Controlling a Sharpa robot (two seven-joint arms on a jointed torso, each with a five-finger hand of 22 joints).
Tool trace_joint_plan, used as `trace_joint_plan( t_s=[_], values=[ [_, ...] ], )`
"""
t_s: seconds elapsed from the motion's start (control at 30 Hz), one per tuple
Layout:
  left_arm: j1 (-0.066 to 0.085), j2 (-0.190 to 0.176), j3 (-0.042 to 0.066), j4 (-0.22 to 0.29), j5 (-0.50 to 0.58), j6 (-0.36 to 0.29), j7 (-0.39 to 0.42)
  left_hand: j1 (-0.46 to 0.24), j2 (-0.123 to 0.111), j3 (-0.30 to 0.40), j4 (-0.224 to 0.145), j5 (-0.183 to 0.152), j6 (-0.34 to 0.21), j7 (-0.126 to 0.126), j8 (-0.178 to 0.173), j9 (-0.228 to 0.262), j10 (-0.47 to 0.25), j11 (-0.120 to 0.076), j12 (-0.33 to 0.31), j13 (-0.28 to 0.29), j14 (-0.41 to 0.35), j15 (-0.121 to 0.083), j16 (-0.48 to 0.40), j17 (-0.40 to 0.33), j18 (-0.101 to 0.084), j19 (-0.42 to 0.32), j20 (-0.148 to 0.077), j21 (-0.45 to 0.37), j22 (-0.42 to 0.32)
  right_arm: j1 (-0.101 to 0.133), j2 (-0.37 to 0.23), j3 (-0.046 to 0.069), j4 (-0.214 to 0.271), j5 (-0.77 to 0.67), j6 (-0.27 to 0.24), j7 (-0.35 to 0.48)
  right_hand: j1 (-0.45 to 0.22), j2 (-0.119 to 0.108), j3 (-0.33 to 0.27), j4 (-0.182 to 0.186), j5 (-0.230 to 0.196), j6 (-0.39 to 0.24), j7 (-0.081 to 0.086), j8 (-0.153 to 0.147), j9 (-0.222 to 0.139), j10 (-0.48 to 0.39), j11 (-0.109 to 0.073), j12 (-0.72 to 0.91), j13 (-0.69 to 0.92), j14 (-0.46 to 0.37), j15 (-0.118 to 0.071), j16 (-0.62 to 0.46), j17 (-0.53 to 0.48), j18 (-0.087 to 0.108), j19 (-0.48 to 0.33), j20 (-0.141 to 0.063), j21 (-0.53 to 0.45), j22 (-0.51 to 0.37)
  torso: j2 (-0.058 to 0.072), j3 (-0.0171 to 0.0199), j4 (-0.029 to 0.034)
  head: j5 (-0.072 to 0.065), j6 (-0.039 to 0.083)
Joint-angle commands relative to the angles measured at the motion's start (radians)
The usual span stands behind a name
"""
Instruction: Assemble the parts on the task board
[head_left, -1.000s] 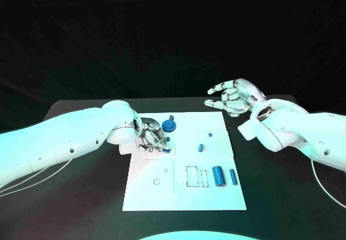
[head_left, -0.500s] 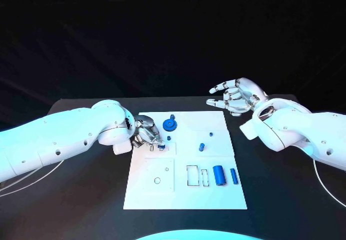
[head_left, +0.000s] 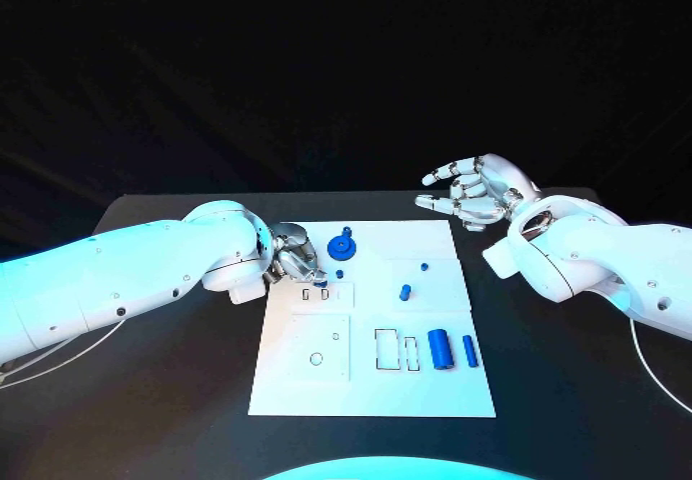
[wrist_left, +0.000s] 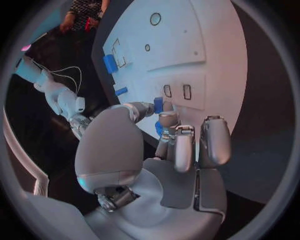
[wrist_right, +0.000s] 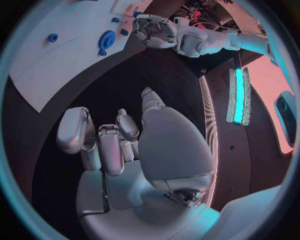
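**A:** ok what's on the table, clock style from the head camera?

**B:** the white board (head_left: 372, 330) sits dead centre. Blue bits on it: a gear-looking wheel (head_left: 340, 246) up around 11 o'clock, a tiny peg (head_left: 424, 267) near 1, a short capsule (head_left: 404, 293) just above the middle. Down toward 4 there's a fat cylinder (head_left: 438, 350) lying flat with a thin pin (head_left: 469, 349) right beside it on its 3 o'clock side.

**A:** and the hands?

**B:** left hand (head_left: 296, 256) is at the board's 10 o'clock edge, fingers curled in tight. Its wrist camera shows a small blue piece (wrist_left: 158, 104) at the fingertips, touching them, but can't tell if it's properly pinched. Right hand (head_left: 469, 193) hangs off past the 1 o'clock corner, well apart from the board, fingers spread, nothing in it.
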Motion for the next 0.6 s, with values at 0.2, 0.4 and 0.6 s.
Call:
trace_joint_plan(
  t_s=[0.2,0.4,0.6],
  values=[
    [-0.001,0.020,-0.011,-0.009,-0.082,-0.005,-0.010,-0.019,0.002,0.219,-0.228,0.020,0.016,-0.008,-0.003,0.137,0.013,-0.002,0.006,0.005,0.091,-0.006,-0.007,0.220,-0.007,0.008,-0.002,0.008,0.006,-0.001,0.003,0.000,-0.001,-0.008,0.008,0.001,-0.016,0.004,-0.010,-0.001,-0.011,0.005,0.000,0.006,-0.001,-0.008,0.001,-0.003,-0.002,0.037,-0.006,-0.003,0.079,0.011,-0.003,0.001,-0.003,0.000,0.000,-0.0006,-0.0005,0.007,-0.004],
    [-0.004,0.029,-0.017,-0.011,-0.089,-0.001,-0.014,-0.025,0.002,0.219,-0.233,0.031,0.019,-0.009,-0.003,0.139,0.019,-0.004,0.011,0.012,0.092,-0.007,-0.007,0.221,-0.010,0.018,-0.004,0.016,0.022,-0.001,0.007,0.000,-0.002,-0.022,0.017,-0.002,-0.016,0.003,-0.012,-0.002,-0.015,0.005,0.000,0.006,-0.002,-0.009,0.001,-0.004,-0.003,0.037,-0.006,-0.003,0.078,0.011,-0.003,0.001,-0.004,-0.001,0.001,-0.0012,-0.0007,0.007,-0.008],
    [-0.005,0.032,-0.019,-0.013,-0.079,0.021,-0.019,-0.029,0.002,0.220,-0.236,0.038,0.021,-0.010,-0.003,0.141,0.021,-0.005,0.012,0.014,0.092,-0.008,-0.007,0.221,-0.011,0.021,-0.004,0.018,0.027,-0.001,0.009,0.000,-0.004,-0.025,0.018,-0.003,-0.016,0.003,-0.012,-0.002,-0.015,0.005,0.000,0.006,-0.002,-0.009,0.001,-0.004,-0.003,0.037,-0.006,-0.003,0.078,0.011,-0.003,0.001,-0.004,-0.001,0.000,-0.0014,-0.0001,0.004,-0.010]
  ],
)
